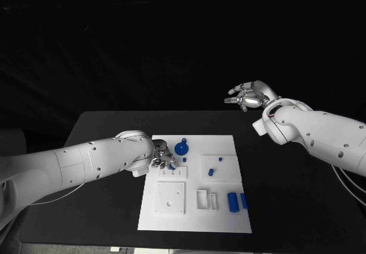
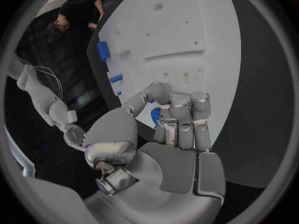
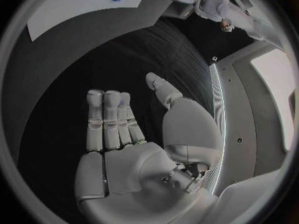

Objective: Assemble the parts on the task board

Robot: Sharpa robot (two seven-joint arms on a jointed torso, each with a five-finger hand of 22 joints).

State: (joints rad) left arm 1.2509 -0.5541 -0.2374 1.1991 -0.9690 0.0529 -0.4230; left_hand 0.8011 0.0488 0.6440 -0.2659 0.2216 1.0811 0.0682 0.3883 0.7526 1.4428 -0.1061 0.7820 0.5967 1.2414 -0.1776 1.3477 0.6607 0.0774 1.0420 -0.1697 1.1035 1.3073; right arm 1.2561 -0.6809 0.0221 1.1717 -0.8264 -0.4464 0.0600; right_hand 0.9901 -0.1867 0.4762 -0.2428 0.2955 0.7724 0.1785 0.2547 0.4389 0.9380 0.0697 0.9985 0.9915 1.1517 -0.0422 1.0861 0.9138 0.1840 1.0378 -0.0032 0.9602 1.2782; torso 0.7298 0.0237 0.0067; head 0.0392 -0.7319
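Observation:
The white task board [image 1: 194, 211] lies in the middle of the black table. My left hand [image 1: 161, 157] is low over the board's far left part, fingers curled in. In the left wrist view a small blue part [image 2: 155, 116] sits pinched between the thumb and the curled fingers [image 2: 181, 119]. A round blue part [image 1: 182, 148] lies just right of that hand. My right hand [image 1: 248, 95] is raised beyond the board's far right corner, fingers apart, holding nothing [image 3: 134, 134].
Small blue pegs [image 1: 210, 171] stand near the board's middle, and two blue cylinders [image 1: 231, 202] lie at its near right. A flat white plate takes up the near left. Bare black table [image 1: 290, 211] surrounds the board.

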